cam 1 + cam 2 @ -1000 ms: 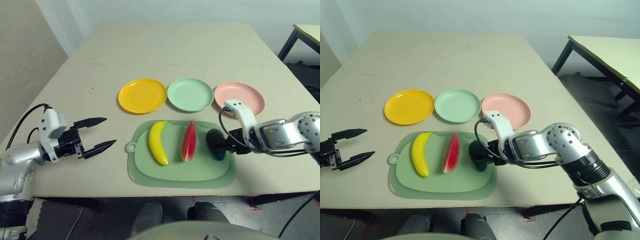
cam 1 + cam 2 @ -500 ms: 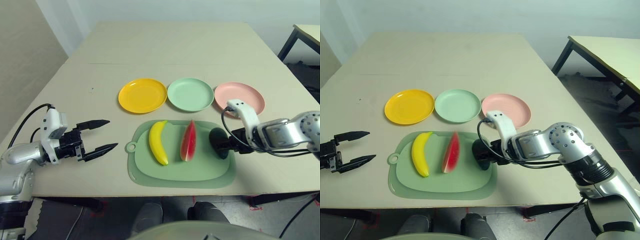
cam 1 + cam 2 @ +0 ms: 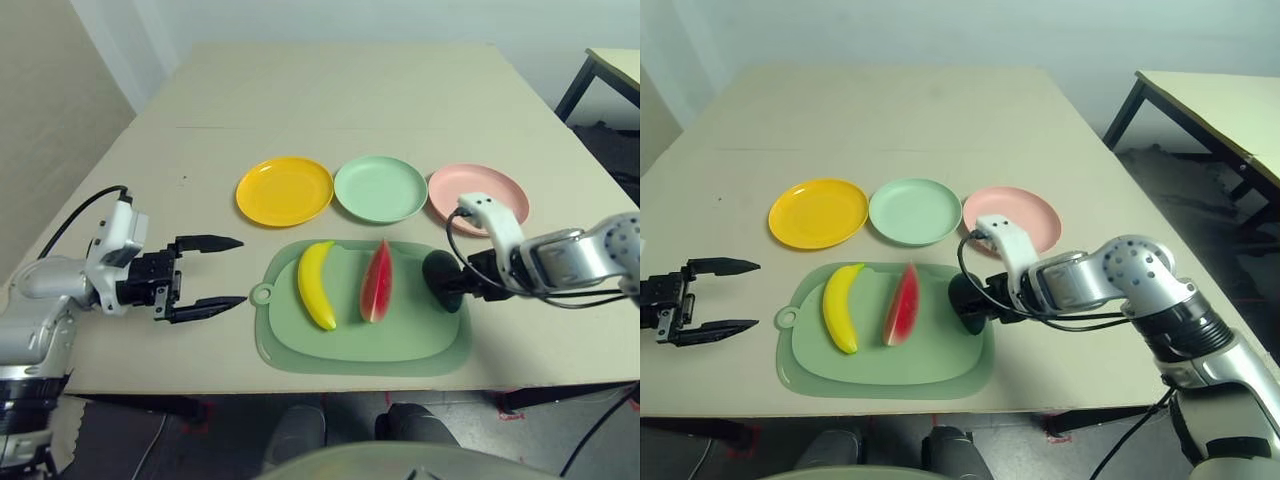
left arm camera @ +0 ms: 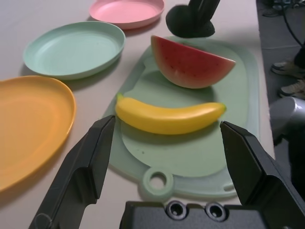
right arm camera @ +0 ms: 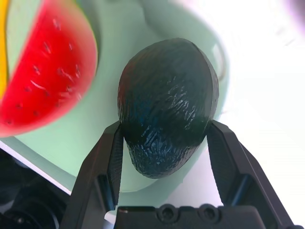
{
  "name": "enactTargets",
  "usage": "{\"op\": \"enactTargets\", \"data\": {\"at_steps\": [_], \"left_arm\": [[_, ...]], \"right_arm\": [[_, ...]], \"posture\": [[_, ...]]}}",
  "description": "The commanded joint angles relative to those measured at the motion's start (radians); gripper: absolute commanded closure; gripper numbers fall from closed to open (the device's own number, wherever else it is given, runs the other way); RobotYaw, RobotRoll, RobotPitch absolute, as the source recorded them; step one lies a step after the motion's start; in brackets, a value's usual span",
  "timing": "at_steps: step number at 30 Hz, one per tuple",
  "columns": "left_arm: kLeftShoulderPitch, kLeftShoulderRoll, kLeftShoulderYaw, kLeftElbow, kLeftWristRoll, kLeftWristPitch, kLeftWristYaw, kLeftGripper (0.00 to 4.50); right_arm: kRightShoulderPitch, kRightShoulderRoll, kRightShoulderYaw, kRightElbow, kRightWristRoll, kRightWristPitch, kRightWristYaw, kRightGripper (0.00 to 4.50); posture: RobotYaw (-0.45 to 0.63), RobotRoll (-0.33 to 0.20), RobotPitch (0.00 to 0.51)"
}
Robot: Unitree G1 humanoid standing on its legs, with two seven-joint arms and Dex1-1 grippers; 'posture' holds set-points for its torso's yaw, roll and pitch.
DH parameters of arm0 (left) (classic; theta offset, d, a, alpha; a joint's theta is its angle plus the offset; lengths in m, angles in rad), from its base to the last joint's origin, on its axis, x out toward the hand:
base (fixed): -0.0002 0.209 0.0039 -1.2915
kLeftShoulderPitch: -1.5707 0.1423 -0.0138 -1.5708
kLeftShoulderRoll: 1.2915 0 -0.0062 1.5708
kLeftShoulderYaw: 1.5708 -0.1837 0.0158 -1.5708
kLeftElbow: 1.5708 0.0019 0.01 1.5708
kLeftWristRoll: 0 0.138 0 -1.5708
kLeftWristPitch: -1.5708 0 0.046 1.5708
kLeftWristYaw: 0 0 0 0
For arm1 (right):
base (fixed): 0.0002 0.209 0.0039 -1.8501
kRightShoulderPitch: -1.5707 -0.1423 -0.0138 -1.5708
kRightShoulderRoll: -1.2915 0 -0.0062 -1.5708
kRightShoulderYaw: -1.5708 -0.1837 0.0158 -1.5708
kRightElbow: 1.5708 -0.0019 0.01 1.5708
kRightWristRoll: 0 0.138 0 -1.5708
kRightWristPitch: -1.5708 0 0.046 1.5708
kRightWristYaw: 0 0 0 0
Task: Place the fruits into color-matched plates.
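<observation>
The dark green oval toy avocado [image 5: 167, 105] has a pebbled, faintly glossy skin and tapers to a blunt point; the right gripper [image 5: 167, 143] clamps it between its two black fingers, one on each flank, above the right end of the pale green rounded-rectangle cutting mat [image 3: 400, 345]. On that mat lie the curved, smooth yellow plastic banana [image 3: 316, 283] and, beside it, the red watermelon wedge with green rind [image 3: 377, 281] — its flesh dotted with small dark seeds, its cut face glossy. Beyond the mat, three round shallow plastic plates stand in a row on the beige table [image 3: 340, 100]: the yellow-orange plate [image 3: 285, 190], the pale mint green plate [image 3: 381, 188] and the pale pink plate [image 3: 480, 195], each with a low raised rim. The left gripper [image 3: 222, 272] hangs over the table left of the mat — jaws spread wide, holding nothing, its tips toward the banana.
</observation>
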Motion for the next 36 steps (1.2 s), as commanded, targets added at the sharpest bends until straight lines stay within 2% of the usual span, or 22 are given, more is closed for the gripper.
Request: {"op": "enactTargets", "data": {"at_steps": [1,4,7,11,14,20,25,31,35,36], "left_arm": [[0.001,-0.017,0.014,0.001,0.007,0.019,0.057,0.0],[0.019,-0.02,0.013,-0.018,0.007,0.022,0.074,0.0],[0.024,-0.02,0.004,-0.028,0.008,0.026,0.079,0.0],[0.003,-0.023,-0.007,-0.022,0.012,0.031,0.085,0.0],[-0.003,-0.035,-0.011,-0.039,0.009,0.037,0.102,0.0],[0.056,-0.058,-0.002,-0.072,0.009,0.031,0.119,0.0],[0.081,-0.064,0.011,-0.087,0.006,0.027,0.132,0.0],[0.106,-0.055,0.04,-0.082,0.003,0.016,0.127,0.0],[0.111,-0.058,0.043,-0.071,0.008,0.006,0.122,0.0],[0.109,-0.059,0.041,-0.066,0.01,0.002,0.121,0.0]], "right_arm": [[-0.065,-0.012,-0.03,0.036,-0.047,0.051,0.053,1.71],[-0.165,0.027,-0.047,0.104,-0.16,0.079,0.113,1.71],[-0.263,0.112,-0.042,0.182,-0.33,0.08,0.2,1.71],[-0.386,0.289,0.028,0.344,-0.633,-0.021,0.372,1.71],[-0.435,0.398,0.063,0.491,-0.822,-0.106,0.503,1.71],[-0.488,0.537,0.134,0.769,-1.17,-0.31,0.756,1.71],[-0.544,0.652,0.069,1.052,-1.365,-0.503,0.84,1.71],[-0.56,0.715,0.002,1.196,-1.509,-0.603,0.902,1.71],[-0.57,0.712,-0.051,1.21,-1.56,-0.598,0.931,0.27],[-0.572,0.699,-0.057,1.203,-1.577,-0.594,0.943,0.03]], "posture": [[0.12,0.0,0.039],[0.12,0.0,0.04],[0.12,0.0,0.04],[0.12,0.0,0.051],[0.13,0.0,0.06],[0.15,0.0,0.07],[0.17,0.0,0.067],[0.18,0.0,0.061],[0.17,0.0,0.056],[0.17,0.0,0.055]]}}
